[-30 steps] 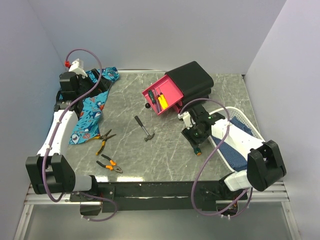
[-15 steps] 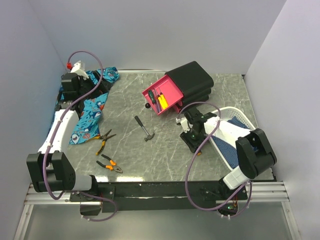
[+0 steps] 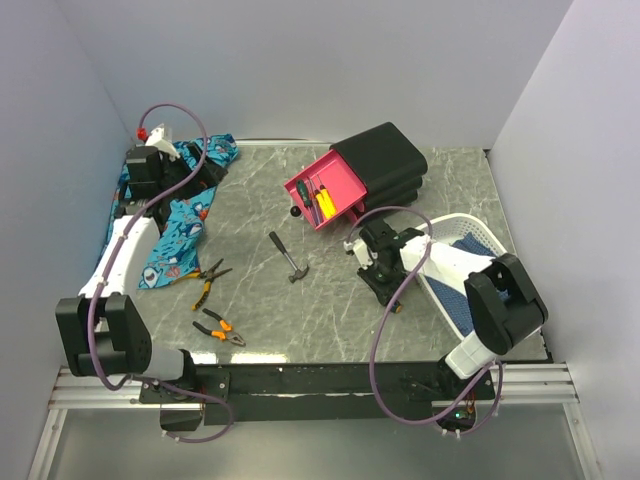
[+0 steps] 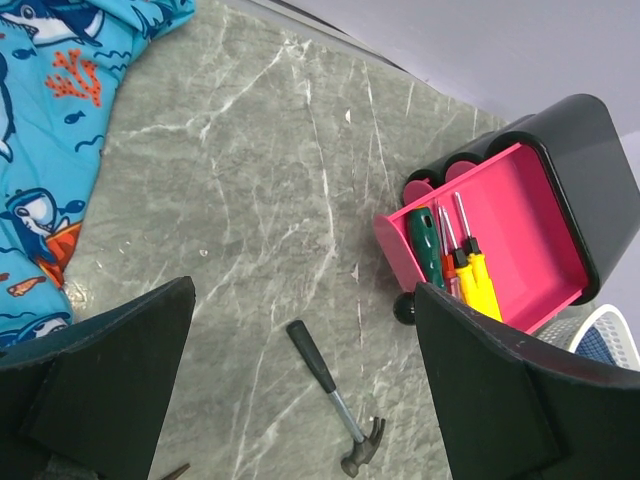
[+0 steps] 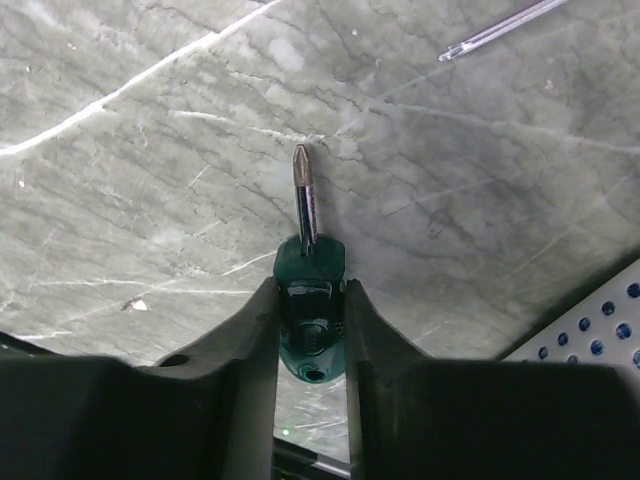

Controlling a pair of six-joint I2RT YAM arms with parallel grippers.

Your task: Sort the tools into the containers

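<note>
My right gripper (image 5: 310, 292) is shut on a green-handled screwdriver (image 5: 311, 330), tip pointing away over the marble table; in the top view it (image 3: 378, 278) sits just in front of the black cabinet (image 3: 385, 160). One pink drawer (image 3: 345, 172) is pulled out and holds green (image 4: 427, 245) and yellow (image 4: 482, 285) screwdrivers. The black-handled hammer (image 3: 288, 257) lies mid-table, also in the left wrist view (image 4: 330, 390). Two orange-handled pliers (image 3: 208, 280) (image 3: 220, 330) lie at the near left. My left gripper (image 4: 300, 390) is open and empty, high at the far left (image 3: 150, 168).
A shark-patterned blue cloth (image 3: 180, 215) lies under the left arm. A white perforated basket (image 3: 487, 240) with a dark blue cloth stands at the right, its corner in the right wrist view (image 5: 600, 320). A thin loose screwdriver shaft (image 5: 500, 30) lies ahead of the right gripper.
My right gripper has come down a little and closed on the screwdriver. My left arm has barely moved.
</note>
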